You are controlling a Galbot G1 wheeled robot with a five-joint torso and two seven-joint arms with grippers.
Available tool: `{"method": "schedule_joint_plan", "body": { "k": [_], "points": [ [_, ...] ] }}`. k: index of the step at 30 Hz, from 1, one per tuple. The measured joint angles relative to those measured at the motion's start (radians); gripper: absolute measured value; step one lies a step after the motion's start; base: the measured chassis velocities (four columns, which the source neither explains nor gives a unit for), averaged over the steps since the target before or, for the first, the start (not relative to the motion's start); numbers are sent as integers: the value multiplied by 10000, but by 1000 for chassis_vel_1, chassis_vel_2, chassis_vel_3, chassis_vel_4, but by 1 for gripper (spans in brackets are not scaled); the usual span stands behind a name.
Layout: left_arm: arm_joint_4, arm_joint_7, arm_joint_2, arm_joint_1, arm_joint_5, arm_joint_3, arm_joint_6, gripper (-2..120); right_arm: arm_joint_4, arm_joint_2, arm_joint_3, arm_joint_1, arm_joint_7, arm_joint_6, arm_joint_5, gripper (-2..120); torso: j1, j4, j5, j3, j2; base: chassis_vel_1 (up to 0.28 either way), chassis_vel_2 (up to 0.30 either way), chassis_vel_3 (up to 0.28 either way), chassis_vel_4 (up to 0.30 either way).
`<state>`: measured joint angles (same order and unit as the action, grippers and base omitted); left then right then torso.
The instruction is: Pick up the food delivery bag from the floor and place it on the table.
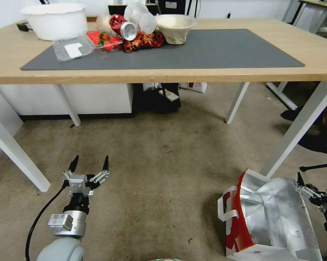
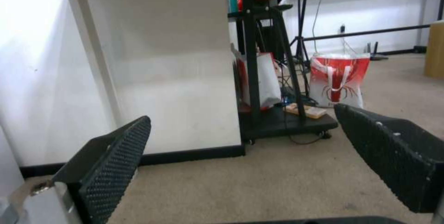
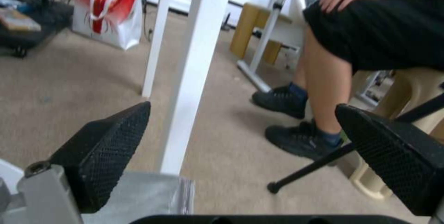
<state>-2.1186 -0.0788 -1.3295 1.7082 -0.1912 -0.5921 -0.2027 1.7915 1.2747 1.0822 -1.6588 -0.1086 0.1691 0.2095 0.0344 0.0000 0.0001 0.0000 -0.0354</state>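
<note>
The food delivery bag (image 1: 268,221) stands on the floor (image 1: 163,163) at my lower right, beside the table's front right leg (image 1: 297,130). Its mouth gapes open on crumpled silver lining, with a red side and a white strap handle (image 1: 225,212) facing left. My right gripper (image 1: 315,186) hovers open at the bag's far right rim; in the right wrist view the right gripper (image 3: 242,108) has a strip of foil lining (image 3: 138,192) just below one finger. My left gripper (image 1: 90,163) hangs open over bare carpet at the lower left, well away from the bag. The table (image 1: 170,74) carries a dark grey mat (image 1: 214,47).
White bowls (image 1: 54,20), strawberries (image 1: 102,38) and red clutter crowd the mat's back left. A black cart (image 2: 282,120) and a smaller red-and-white bag (image 2: 340,78) sit under the table's far side. A seated person's legs and shoes (image 3: 300,123) and a chair foot (image 1: 317,166) are right of the bag.
</note>
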Motion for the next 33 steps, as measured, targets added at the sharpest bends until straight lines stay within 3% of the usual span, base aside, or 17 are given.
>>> {"method": "schedule_joint_plan", "body": {
  "k": [18,30,33],
  "points": [
    [-259,-30,-103,52,133,21,86,99,-1183,-292,-471,570,-595,-444,35,99,0,0,-1,0,-3,0,0,0,0],
    [-431,-148,-165,125,209,66,105,99,-1648,-378,-755,902,-676,-761,-186,76,1,0,0,0,-4,0,0,0,0],
    [-458,-197,-175,152,219,56,106,99,-1819,-353,-841,984,-691,-853,-237,64,1,0,-1,0,-4,0,0,0,0]
  ]
}}
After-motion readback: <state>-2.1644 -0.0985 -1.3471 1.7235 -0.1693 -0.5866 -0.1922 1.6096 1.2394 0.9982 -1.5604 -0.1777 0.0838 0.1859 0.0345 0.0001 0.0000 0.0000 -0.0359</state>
